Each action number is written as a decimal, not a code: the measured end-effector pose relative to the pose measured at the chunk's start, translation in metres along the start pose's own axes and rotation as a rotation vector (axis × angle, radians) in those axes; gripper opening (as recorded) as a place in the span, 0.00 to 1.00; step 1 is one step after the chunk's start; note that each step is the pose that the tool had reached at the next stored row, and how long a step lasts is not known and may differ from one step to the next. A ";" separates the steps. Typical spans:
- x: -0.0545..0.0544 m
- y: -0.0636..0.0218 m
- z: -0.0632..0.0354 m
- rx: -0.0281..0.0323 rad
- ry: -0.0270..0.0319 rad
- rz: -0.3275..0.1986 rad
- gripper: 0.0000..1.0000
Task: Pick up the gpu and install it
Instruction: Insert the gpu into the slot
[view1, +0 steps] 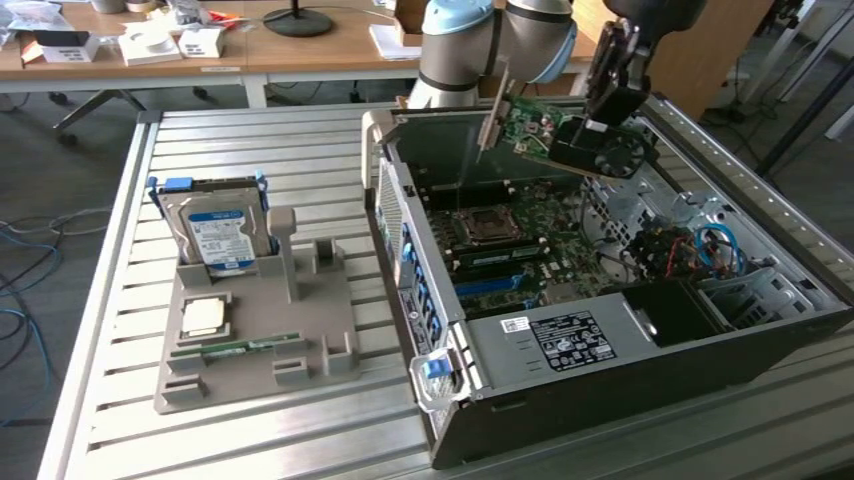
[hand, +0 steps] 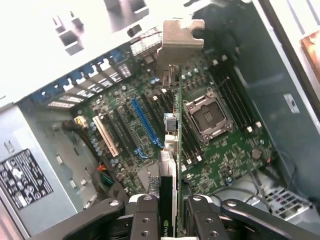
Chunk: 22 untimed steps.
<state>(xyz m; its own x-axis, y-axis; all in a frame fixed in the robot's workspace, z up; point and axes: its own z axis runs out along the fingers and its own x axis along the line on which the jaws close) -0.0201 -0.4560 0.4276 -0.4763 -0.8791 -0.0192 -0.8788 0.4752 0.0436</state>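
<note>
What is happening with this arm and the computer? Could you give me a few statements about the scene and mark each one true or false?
1. The end effector holds the graphics card above the open computer case. True.
2. The graphics card is already plugged into the motherboard. False: it hangs in the air above it, tilted.
3. The hard drive sits inside the computer case. False: it stands upright in the grey holder outside the case, on the exterior view's left.
4. A memory stick lies flat on the grey holder. True.
</note>
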 end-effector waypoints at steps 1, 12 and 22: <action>0.000 0.0000 0.0001 -0.0003 0.0009 -0.018 0.26; 0.000 -0.0001 0.0014 -0.0040 0.0100 -0.218 0.26; 0.000 -0.0001 0.0026 -0.0072 0.0181 -0.398 0.26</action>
<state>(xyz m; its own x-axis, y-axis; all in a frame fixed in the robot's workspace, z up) -0.0201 -0.4560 0.4250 -0.0980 -0.9950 -0.0184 -0.9943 0.0971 0.0433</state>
